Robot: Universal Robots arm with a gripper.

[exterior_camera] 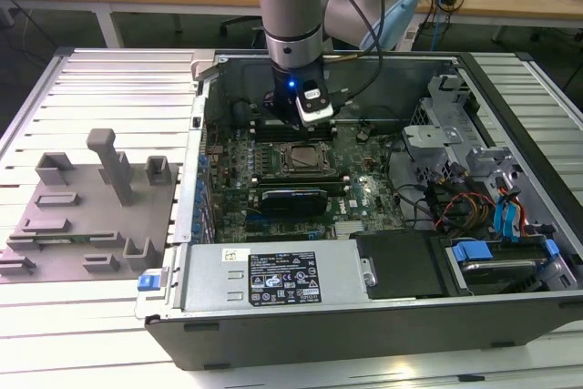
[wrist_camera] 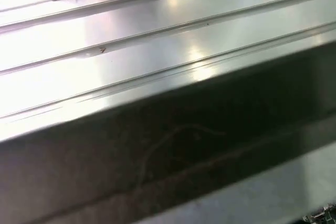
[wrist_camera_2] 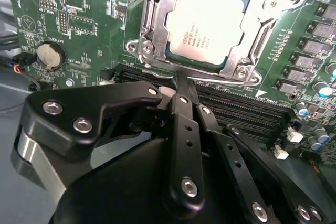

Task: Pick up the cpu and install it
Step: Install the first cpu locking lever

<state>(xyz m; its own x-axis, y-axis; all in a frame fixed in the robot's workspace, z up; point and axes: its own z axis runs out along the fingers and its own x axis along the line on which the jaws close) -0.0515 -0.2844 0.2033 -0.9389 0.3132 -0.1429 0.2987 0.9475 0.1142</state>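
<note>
The cpu [exterior_camera: 303, 158] lies flat in its socket on the green motherboard, inside the open computer case [exterior_camera: 273, 334]. In the second wrist view the cpu [wrist_camera_2: 207, 30] shows its silver-grey top, ringed by the socket's metal frame [wrist_camera_2: 149, 35]. My gripper [exterior_camera: 310, 118] hangs over the board just behind the socket, with a blue light lit on the wrist. Its black linkage fills the foreground of the second wrist view, where the gripper [wrist_camera_2: 176, 81] is shut, its tips together just short of the socket frame. Nothing is held between them.
A black expansion card [exterior_camera: 291, 198] lies in front of the socket, and memory slots [wrist_camera_2: 241, 108] run beside it. A power supply [exterior_camera: 273, 275] sits at the case front, a drive cage with cables [exterior_camera: 474, 179] on the exterior view's right. Grey fixture blocks [exterior_camera: 82, 216] stand on the ribbed table [wrist_camera: 157, 40].
</note>
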